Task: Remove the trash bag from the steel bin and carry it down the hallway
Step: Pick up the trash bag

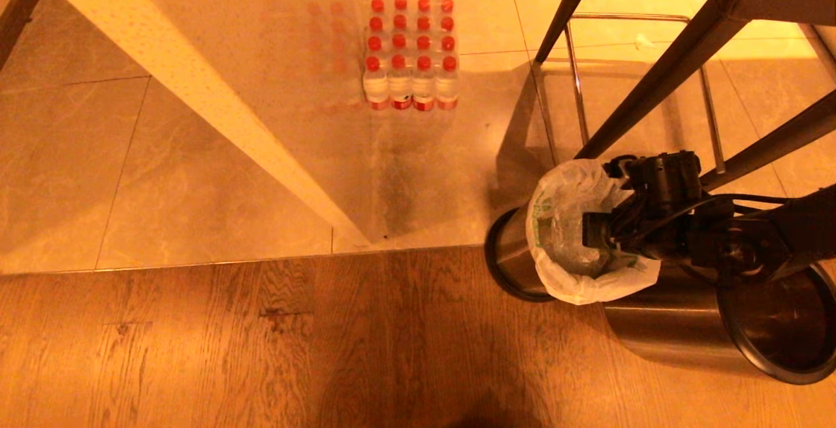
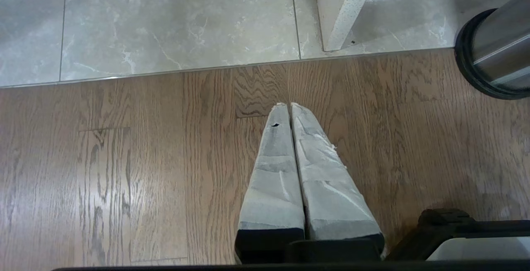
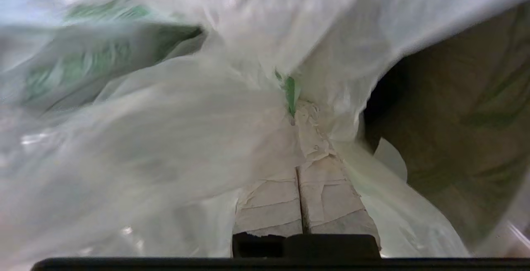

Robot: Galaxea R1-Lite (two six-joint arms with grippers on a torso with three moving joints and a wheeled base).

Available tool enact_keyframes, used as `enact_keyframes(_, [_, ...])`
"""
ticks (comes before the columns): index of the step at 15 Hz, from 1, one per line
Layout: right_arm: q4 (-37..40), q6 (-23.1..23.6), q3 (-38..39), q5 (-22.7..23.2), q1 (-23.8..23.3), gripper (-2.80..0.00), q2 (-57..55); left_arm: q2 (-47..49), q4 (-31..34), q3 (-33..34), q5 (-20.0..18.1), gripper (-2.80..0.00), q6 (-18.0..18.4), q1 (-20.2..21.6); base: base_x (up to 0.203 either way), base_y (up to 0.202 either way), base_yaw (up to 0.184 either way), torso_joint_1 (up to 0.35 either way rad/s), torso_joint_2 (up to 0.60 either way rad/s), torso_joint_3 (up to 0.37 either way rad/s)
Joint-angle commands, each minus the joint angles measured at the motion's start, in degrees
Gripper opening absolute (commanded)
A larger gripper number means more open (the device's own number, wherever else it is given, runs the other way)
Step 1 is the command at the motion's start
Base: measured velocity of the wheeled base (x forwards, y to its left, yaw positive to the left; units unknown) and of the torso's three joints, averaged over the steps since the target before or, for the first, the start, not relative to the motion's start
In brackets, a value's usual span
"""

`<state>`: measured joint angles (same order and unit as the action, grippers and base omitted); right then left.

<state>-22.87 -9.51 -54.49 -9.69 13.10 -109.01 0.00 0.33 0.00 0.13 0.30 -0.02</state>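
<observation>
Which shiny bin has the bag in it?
The steel bin farther left, lined with the trash bag. The other bin beside it shows only a dark inside.

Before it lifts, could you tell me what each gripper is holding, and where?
The right gripper is shut on the trash bag, pinching bunched film inside its mouth. The left gripper is shut and holds nothing.

Left gripper (image 2: 290,107) pressed together above wood floor (image 2: 124,171)
</observation>
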Motion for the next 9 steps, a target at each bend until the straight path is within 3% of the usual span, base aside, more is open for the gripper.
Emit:
enact_keyframes(1, [2.3, -0.2, 0.1, 0.1, 0.4, -2.8, 4.2, 0.0, 0.0, 0.0, 0.0, -2.8, 0.0, -0.1, 0.0, 0.0, 0.0, 0.0, 0.0, 0.0])
enact_keyframes(4, [11.5, -2.4, 0.5, 0.6, 2.6, -2.8, 11.2, 0.0, 0.0, 0.0, 0.0, -2.8, 0.0, -0.1, 0.0, 0.0, 0.0, 0.0, 0.0, 0.0])
enact_keyframes(9, [16.7, -4.6, -2.1, 0.5, 5.9, -2.8, 13.9, 0.0, 0.0, 0.0, 0.0, -2.8, 0.0, -0.1, 0.0, 0.0, 0.0, 0.0, 0.0, 0.0])
